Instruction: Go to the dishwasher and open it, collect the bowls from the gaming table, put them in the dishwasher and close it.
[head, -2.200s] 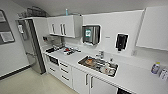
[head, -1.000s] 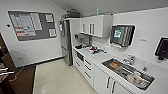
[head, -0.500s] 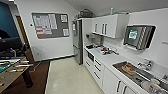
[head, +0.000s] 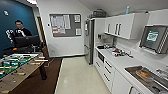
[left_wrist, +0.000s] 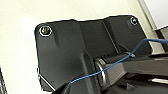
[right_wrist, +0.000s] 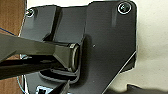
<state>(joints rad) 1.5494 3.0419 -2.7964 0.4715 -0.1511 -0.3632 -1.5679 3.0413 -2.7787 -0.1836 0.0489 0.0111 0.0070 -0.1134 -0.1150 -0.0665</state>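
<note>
A kitchenette aisle, counter run (head: 117, 62) at 3 o'clock, foosball table (head: 17, 67) at 9 o'clock, refrigerator (head: 89, 41) at 12; no dishwasher front or bowls identifiable; jaw state cannot be told; risk: clipping the table's protruding rods while driving

The head camera sat high and looked forward and down along a kitchen aisle, with the worktop (head: 117, 61) running down its right side and a football table (head: 17, 67) at its near left. Each wrist camera looked down, close past its own arm, at pale floor (left_wrist: 17, 62); the right one also caught brown floor (right_wrist: 11, 22). All three views shared the floor.
</note>
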